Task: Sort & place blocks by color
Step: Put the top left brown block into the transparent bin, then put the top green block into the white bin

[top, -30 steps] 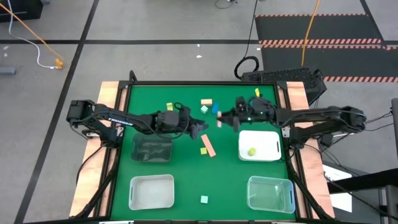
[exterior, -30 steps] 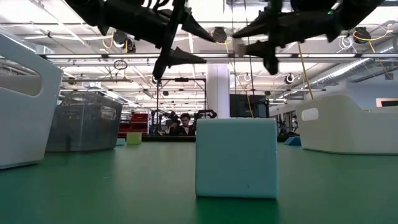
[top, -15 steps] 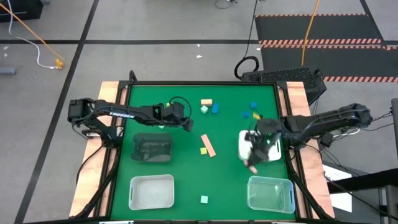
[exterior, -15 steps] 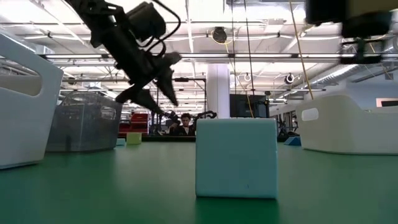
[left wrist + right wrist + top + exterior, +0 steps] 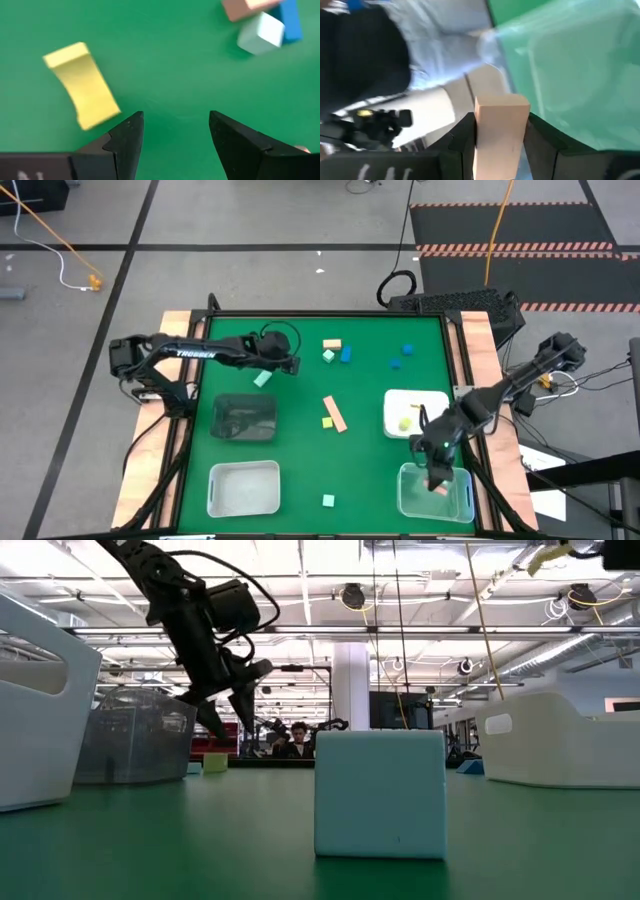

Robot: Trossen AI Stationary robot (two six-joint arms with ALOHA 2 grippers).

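The right arm reaches in from the table's right edge, elbow bent, with the right gripper (image 5: 437, 480) hanging over the clear bin (image 5: 455, 505) at the near right corner. Its fingers are clamped on a salmon-tan block (image 5: 500, 132), which stands up between them in the right wrist view.

The left arm stretches across from the left edge, and the left gripper (image 5: 292, 365) sits over the far-left part of the mat with its fingers apart and nothing between them. A pale mint block (image 5: 263, 379) lies just beside it. In the left wrist view a yellow block (image 5: 82, 85) lies just ahead of the open fingers.

The rest of the blocks are scattered: a tan, mint and blue cluster (image 5: 337, 351) near the far edge, two blue ones (image 5: 402, 356) further right, a salmon bar (image 5: 336, 414) with a yellow-green piece (image 5: 327, 422) touching it mid-table, a lone mint cube (image 5: 328, 501) at the near edge, and a yellow-green one (image 5: 404, 423) in the white tray (image 5: 440, 402).

There's plenty of bare green mat (image 5: 300, 450) in the middle. A dark bin (image 5: 246, 418) and a white bin (image 5: 243, 489) take up the left side. Wooden strips run along both sides, over a grey floor with cables.
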